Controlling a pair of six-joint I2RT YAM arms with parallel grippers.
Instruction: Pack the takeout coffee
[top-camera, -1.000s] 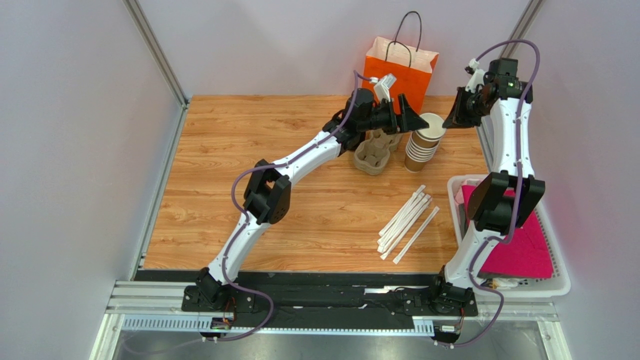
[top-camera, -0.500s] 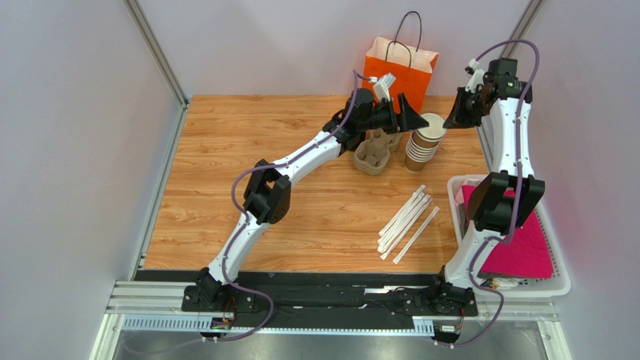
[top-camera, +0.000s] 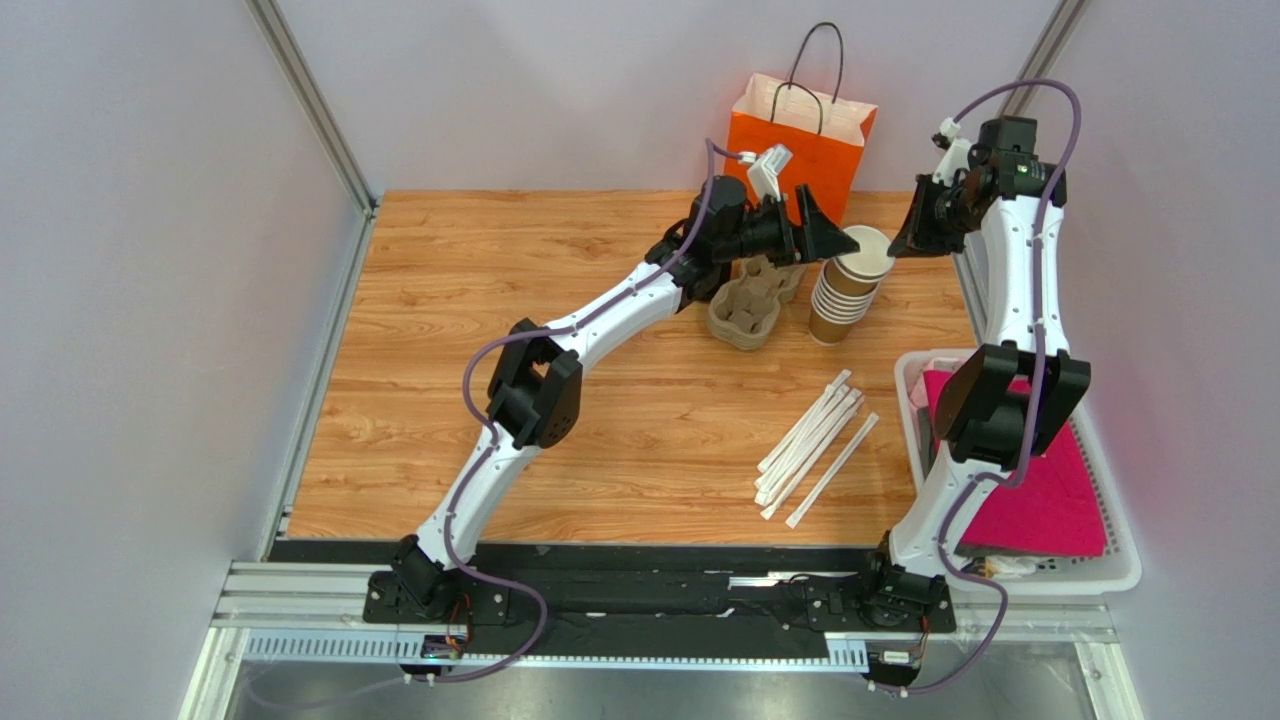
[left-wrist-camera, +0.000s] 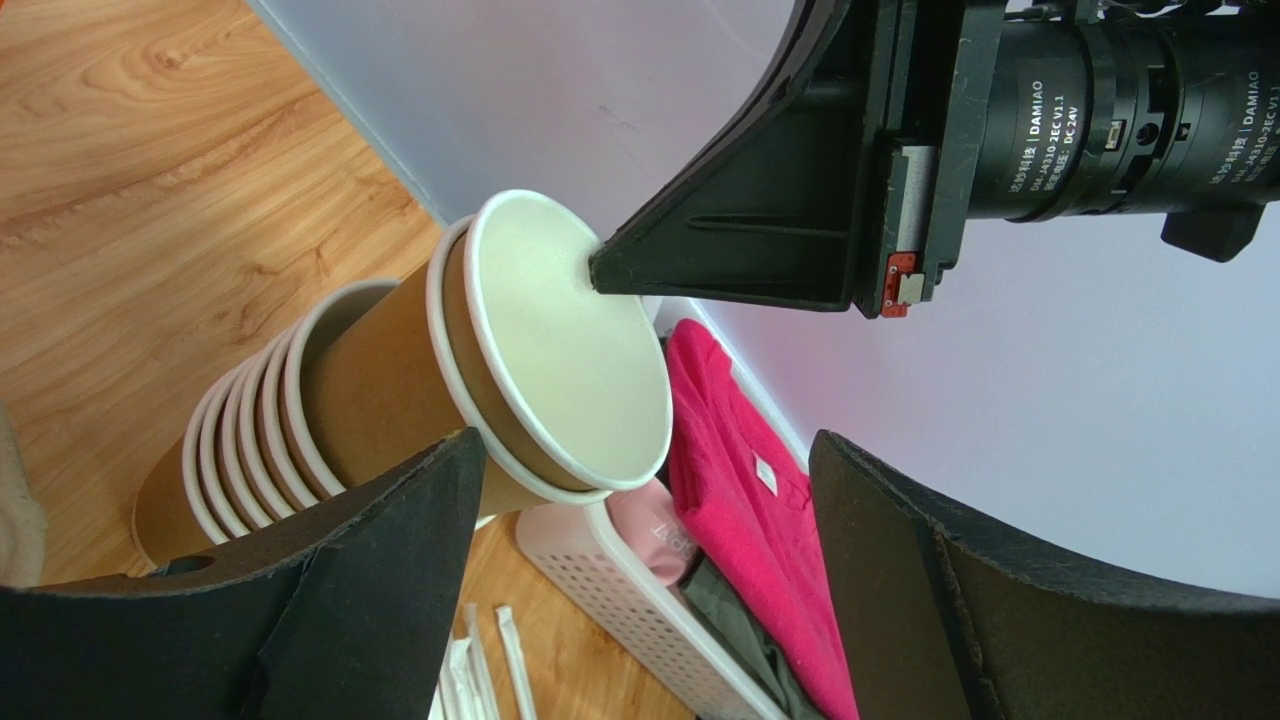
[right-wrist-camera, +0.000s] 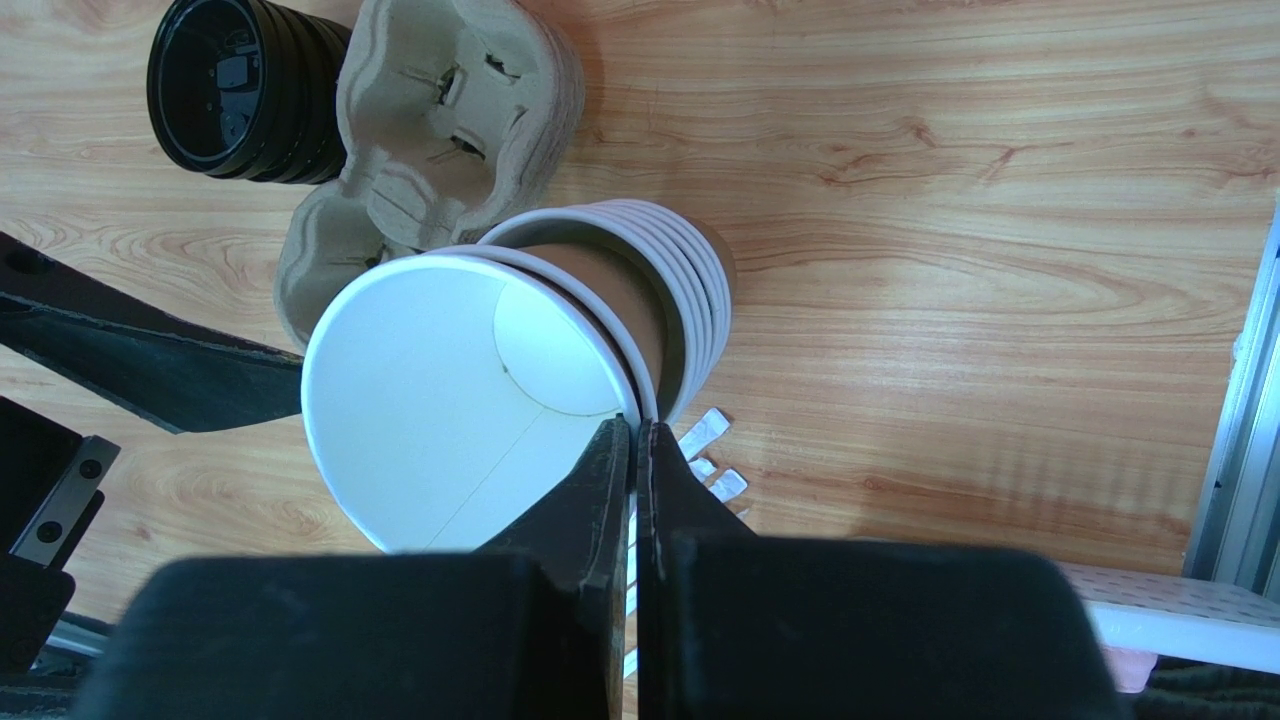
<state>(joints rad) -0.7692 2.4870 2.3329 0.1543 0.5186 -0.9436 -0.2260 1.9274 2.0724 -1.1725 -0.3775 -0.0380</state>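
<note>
Almost nothing has moved since the earlier frames: both arms hang in the same poses over the far side of the table (top-camera: 601, 435), and only the left hand (top-camera: 830, 228) seems to have shifted a touch.

The right hand (right-wrist-camera: 631, 435) is pressed shut, and from its wrist view the paper rim of the top cup (right-wrist-camera: 436, 405) looks pinched between its fingers. That cup is tilted and drawn partly out of the stack of cups (top-camera: 842, 308). The left hand is spread wide, its fingertips just short of the cup's body, not touching it.

No lidded cup shows in any view, so the takeout coffee is not yet made up. The top cup, open and white inside, is its start. The black lids (right-wrist-camera: 248, 83) sit beside the pulp cup carrier (right-wrist-camera: 436, 120), and the orange bag (top-camera: 801, 135) stands behind.

Two rims sit close together at the lifted end, so a second cup may be stuck to the first and come away with it. The thin rim could crease or slip out of so narrow a pinch. If the left hand closes hard or off-centre, it could crush the wall or push the stack over toward the carrier.
</note>
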